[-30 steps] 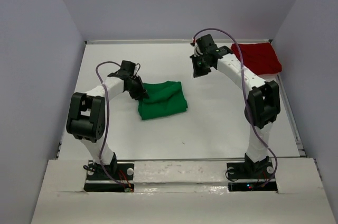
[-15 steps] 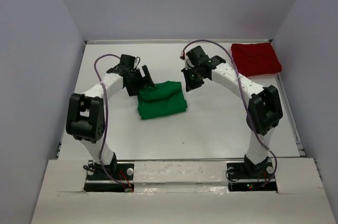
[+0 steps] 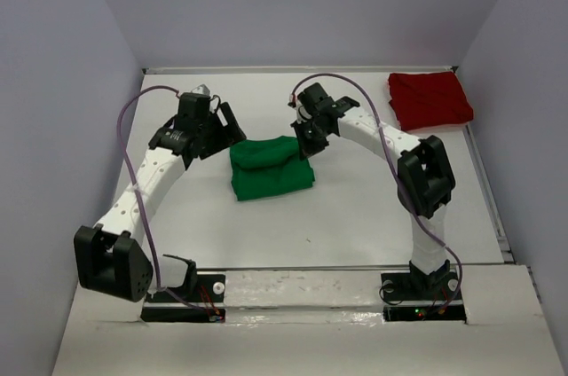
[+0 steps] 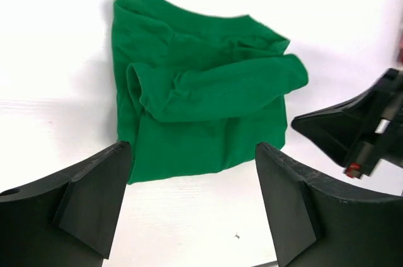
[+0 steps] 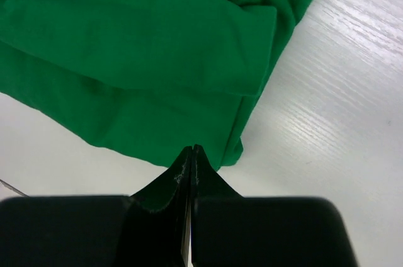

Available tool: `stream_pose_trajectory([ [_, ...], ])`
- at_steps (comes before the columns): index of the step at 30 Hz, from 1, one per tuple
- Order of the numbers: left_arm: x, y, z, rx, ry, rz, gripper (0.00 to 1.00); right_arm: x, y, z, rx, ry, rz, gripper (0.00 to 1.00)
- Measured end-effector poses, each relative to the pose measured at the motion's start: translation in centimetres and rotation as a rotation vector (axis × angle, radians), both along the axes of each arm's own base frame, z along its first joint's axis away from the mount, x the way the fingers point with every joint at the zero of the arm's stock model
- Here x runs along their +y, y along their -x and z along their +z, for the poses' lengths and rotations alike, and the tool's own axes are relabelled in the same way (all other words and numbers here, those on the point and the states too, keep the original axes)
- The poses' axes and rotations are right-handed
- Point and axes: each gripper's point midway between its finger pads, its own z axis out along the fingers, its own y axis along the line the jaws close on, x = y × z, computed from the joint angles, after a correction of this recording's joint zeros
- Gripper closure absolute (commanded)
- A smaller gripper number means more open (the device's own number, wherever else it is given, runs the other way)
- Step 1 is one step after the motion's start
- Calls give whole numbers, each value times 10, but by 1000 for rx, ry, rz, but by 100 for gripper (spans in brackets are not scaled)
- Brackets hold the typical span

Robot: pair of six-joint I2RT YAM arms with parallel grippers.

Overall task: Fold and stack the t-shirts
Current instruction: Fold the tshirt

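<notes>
The bright green t-shirt [image 3: 271, 168] lies folded and a little rumpled on the white table, left of centre. It shows in the left wrist view [image 4: 201, 90] and the right wrist view [image 5: 138, 46]. The dark red t-shirt [image 3: 429, 99] lies folded at the far right corner. My left gripper [image 3: 232, 130] hovers open and empty just off the green shirt's upper left, its jaws wide apart [image 4: 192, 179]. My right gripper [image 3: 308, 144] is shut and empty [image 5: 192, 150], its tips above the green shirt's upper right corner. It also shows in the left wrist view [image 4: 352, 131].
Grey walls close in the table [image 3: 373, 207] at the back and both sides. A raised white ledge [image 3: 302, 283] carrying both arm bases runs along the near edge.
My left gripper has let go of the green shirt's left edge, opened and drawn back up and left. My right gripper has moved left from near the red shirt to the green shirt's upper right corner.
</notes>
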Motion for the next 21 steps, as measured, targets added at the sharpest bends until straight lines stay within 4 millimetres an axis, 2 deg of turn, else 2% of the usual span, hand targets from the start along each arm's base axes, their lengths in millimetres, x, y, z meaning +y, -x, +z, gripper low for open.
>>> stream_pose_trajectory([
  [3,8,6,26,-70,-2,26,11,7,3,-1,3,-9,13,100],
  [6,7,9,29,-79,9,23,11,19,7,-10,21,-12,36,100],
  [7,4,11,25,-73,14,17,11,24,6,-14,26,-13,42,100],
  [11,-8,32,-19,45,22,-30,11,41,3,-38,63,-3,63,100],
  [13,-12,40,-34,92,23,-47,11,46,2,-47,78,2,67,100],
  [16,-20,45,-39,110,31,-70,11,56,-10,-55,77,0,69,100],
  [21,-33,47,-39,100,34,-110,11,71,-33,-50,40,-4,65,100],
])
